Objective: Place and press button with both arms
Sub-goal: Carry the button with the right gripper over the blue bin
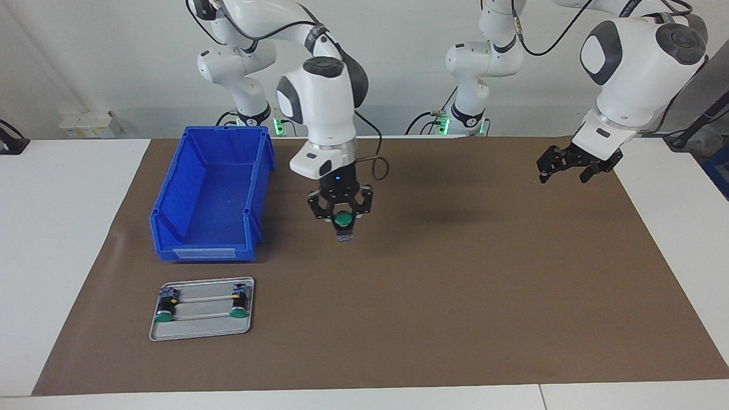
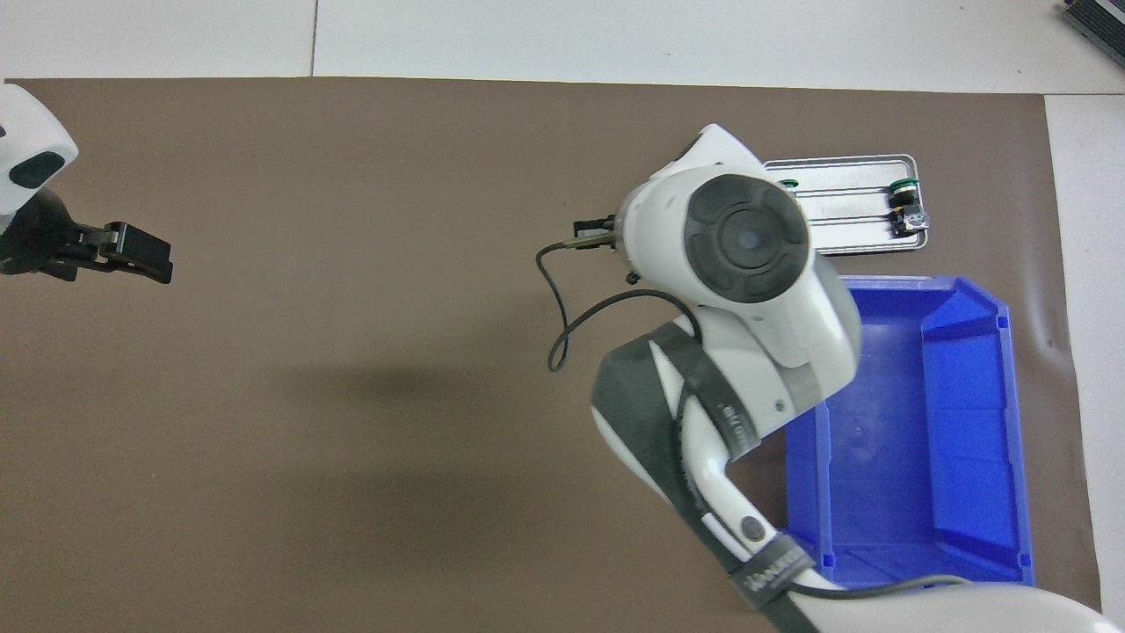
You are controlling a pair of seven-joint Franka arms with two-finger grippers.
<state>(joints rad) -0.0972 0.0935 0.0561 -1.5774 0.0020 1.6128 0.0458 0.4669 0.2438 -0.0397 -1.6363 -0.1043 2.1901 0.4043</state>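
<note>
Two arms were up over my brown mat (image 1: 455, 296). My right gripper (image 1: 340, 219) squeezed the green button (image 1: 343, 220), just beside the blue bin (image 1: 213, 193). My left gripper (image 1: 572, 165) waited with fingers wide, holding nothing.

Two glossy white jointed arms (image 1: 319, 97), dark grey joint caps, looping black cables, black grippers.

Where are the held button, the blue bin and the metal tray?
held button (image 1: 343, 219), facing view, on its green cap
blue bin (image 1: 171, 196), facing view, on its side wall
metal tray (image 1: 202, 329), facing view, on its bare floor
</note>
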